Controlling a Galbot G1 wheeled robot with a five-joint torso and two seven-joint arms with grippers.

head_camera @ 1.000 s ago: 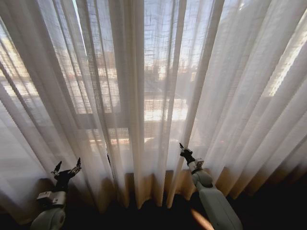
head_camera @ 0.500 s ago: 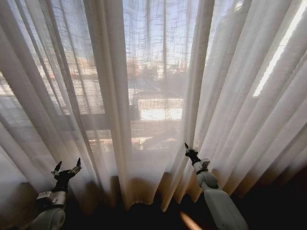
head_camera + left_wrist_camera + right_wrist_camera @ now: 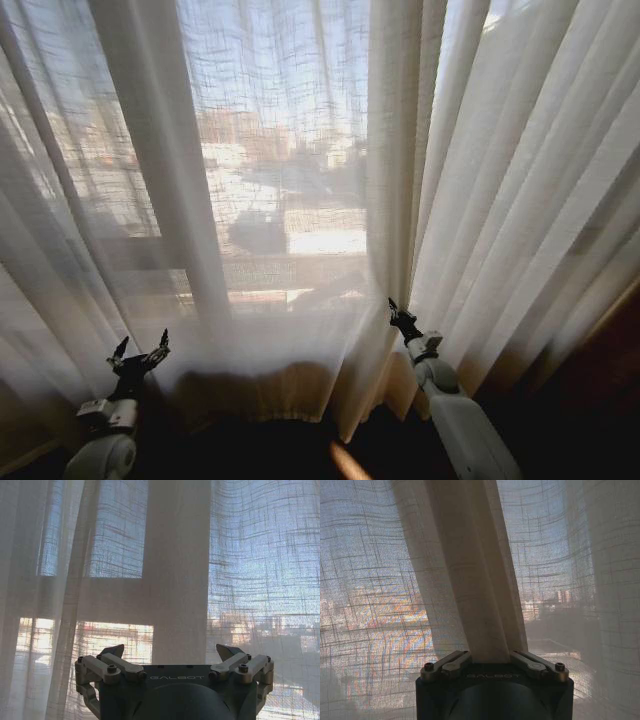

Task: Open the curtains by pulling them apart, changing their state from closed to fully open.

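The sheer cream curtains hang across the whole window, pleated at the sides and stretched flat in the middle. My right gripper is shut on a thick fold of the curtain, low and right of centre. In the right wrist view, that fold runs up from between the fingers. My left gripper stands open at the lower left, just in front of the fabric. In the left wrist view its fingers are spread, with the curtains a short way beyond and nothing between them.
A dark floor strip runs along the bottom under the curtain hem. Window frame bars and buildings outside show through the fabric. A darker edge appears at the far right behind the pleats.
The whole head view has shifted, so the camera moved. The fold in my right gripper has been drawn rightward, and the middle fabric is now stretched flatter. The left gripper keeps its place.
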